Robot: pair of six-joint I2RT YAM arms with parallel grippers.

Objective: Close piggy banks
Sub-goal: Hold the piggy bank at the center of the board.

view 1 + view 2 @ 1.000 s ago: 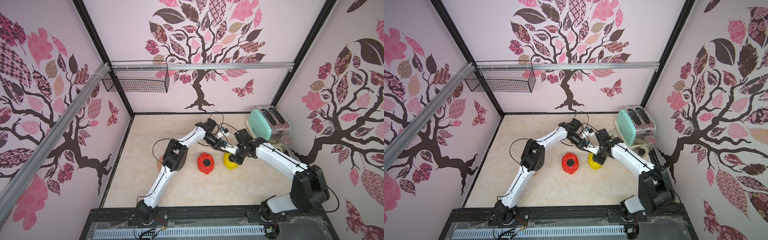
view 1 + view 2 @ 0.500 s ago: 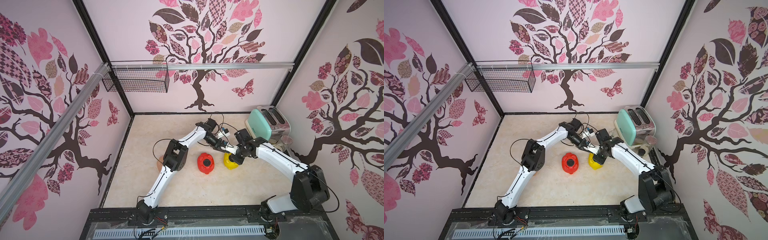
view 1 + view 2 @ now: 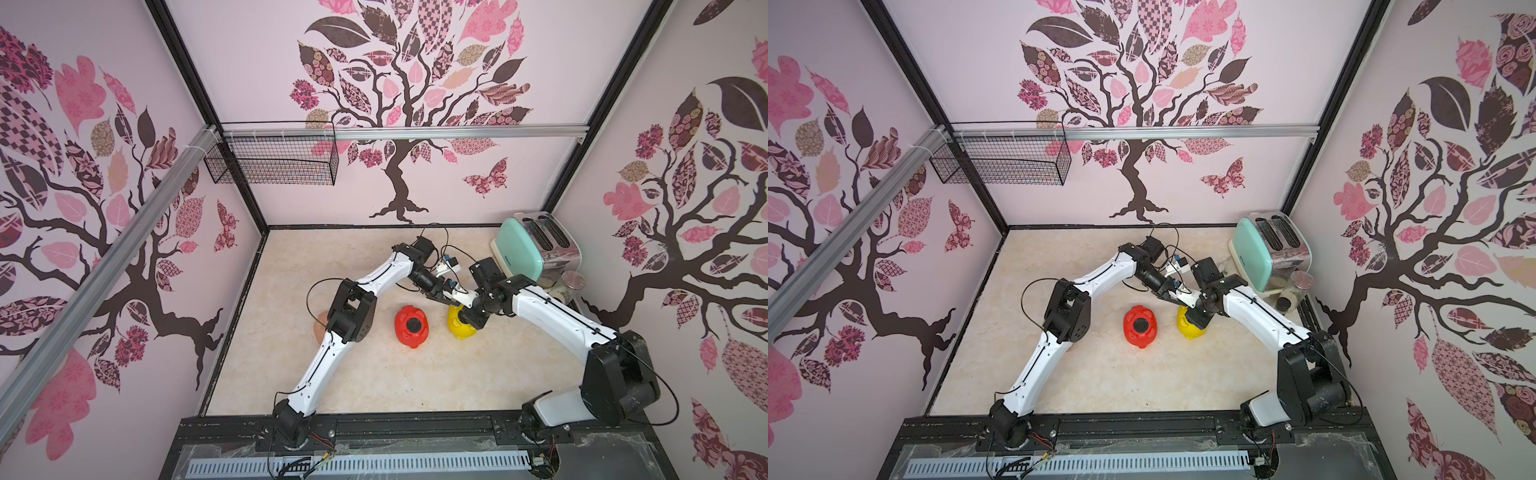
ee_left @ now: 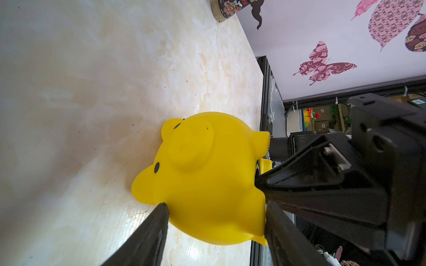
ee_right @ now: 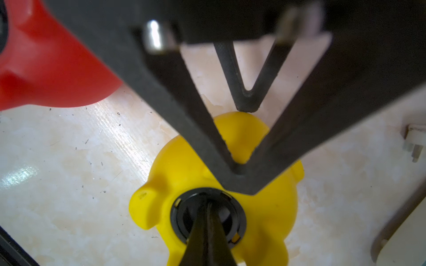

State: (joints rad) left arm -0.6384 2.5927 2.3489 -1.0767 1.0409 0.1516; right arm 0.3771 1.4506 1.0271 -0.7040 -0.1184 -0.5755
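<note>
The yellow piggy bank (image 3: 456,328) (image 3: 1187,327) lies belly up on the table. My left gripper (image 4: 215,207) is shut on its sides, one finger at each flank of the yellow body (image 4: 207,175). A black round plug (image 5: 184,216) sits in its belly hole. My right gripper (image 5: 207,205) is shut, its tips pressed into that plug from above. In both top views the two grippers meet over this bank. The red piggy bank (image 3: 411,326) (image 3: 1140,326) lies beside it, a black plug in its belly. The peach-pink piggy bank (image 3: 320,324) peeks from behind my left arm's elbow.
A mint-green toaster (image 3: 532,249) stands at the back right, with glass jars (image 3: 571,284) in front of it by the right wall. A wire basket (image 3: 274,160) hangs on the back wall. A white power plug (image 5: 415,142) lies near the yellow bank.
</note>
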